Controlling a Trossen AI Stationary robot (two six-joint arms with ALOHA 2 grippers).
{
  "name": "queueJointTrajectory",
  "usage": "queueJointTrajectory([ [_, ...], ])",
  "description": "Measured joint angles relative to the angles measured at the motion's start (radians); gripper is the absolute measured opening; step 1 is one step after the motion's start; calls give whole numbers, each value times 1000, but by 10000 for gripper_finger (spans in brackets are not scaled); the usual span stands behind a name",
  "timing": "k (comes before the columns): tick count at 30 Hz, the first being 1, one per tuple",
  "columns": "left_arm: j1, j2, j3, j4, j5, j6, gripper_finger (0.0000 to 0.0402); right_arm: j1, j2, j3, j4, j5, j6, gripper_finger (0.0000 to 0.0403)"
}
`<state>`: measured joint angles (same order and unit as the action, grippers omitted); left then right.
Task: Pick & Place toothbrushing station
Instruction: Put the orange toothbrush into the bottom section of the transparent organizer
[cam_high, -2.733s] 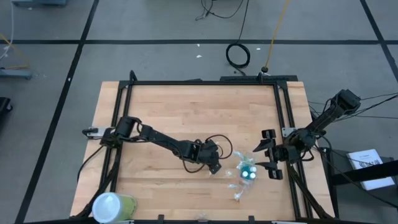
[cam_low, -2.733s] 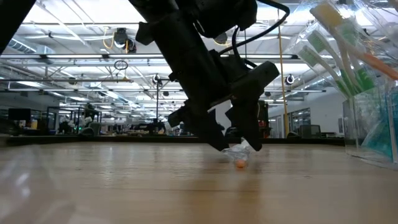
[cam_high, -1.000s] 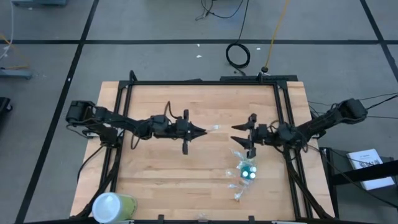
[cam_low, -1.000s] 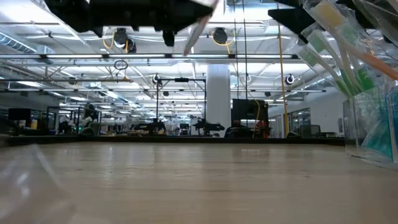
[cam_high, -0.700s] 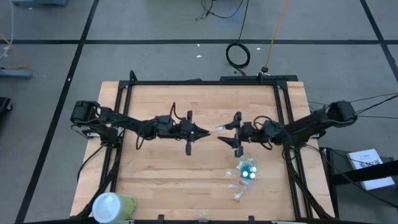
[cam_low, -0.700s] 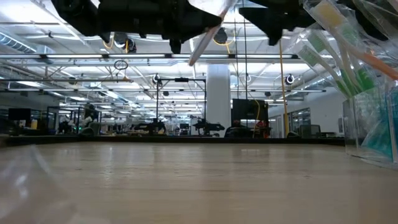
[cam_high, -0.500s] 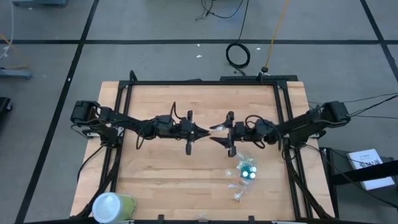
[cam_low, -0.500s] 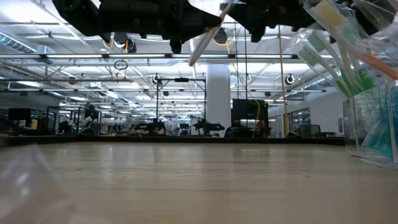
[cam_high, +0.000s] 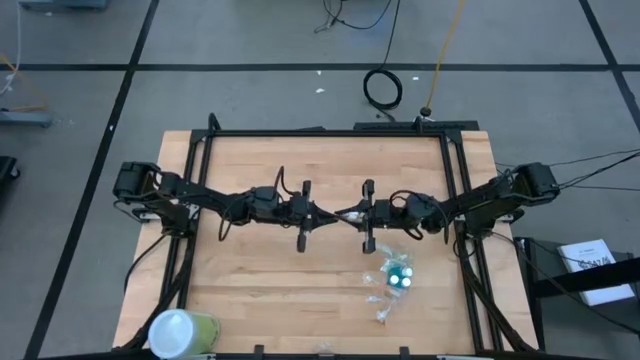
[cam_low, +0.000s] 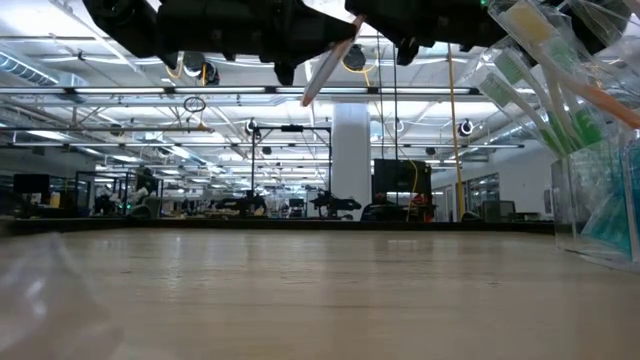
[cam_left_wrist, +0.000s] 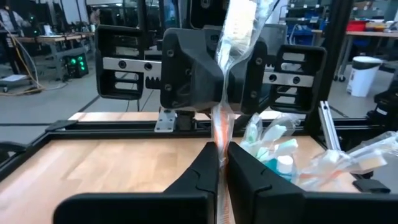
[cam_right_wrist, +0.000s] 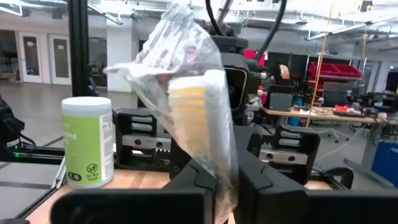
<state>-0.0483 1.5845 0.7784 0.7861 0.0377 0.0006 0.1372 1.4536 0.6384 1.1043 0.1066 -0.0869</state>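
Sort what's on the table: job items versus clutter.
Job items:
- wrapped toothbrush, clamped by both the left gripper and right gripper in mid-air
- clear holder with toothbrushes and teal tubes

Lying about:
- green container, white top, at table corner

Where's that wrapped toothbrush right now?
In the high view, the wrapped toothbrush hangs above mid-table, gripped between the left gripper and right gripper.

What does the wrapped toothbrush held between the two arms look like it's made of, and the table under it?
The wrapped orange-and-white toothbrush looks like plastic in a clear, crinkly, glossy film sleeve, judging by its wrinkles and glints. The light table top looks like matte wood, showing plank seams and grain.
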Motion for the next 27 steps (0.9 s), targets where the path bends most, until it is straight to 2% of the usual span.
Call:
queueJointTrajectory([
  [3, 0, 0, 0, -2, 0, -2, 12, 3, 0, 0, -1, 1, -7, 18],
  [6, -1, -1, 0, -9, -25, -38, 37, 3, 0, 0, -1, 2, -7, 11],
  [10, 0, -23, 1, -68, -83, -123, 105, 2, -62, 0, -90, 5, -3, 10],
  [16, -18, -99, 0, -140, -71, -134, 213, 30, -272, 0, -338, -32, 23, 7],
  [19, -29, -123, 0, -180, -70, -95, 249, 62, -373, 0, -420, -151, 59, 7],
  [23, -30, -123, 0, -211, -144, -101, 274, 132, -466, 0, -499, -342, 211, 8],
  [27, -30, -120, 0, -249, -189, -119, 279, 270, -489, 0, -607, -371, 223, 8],
])
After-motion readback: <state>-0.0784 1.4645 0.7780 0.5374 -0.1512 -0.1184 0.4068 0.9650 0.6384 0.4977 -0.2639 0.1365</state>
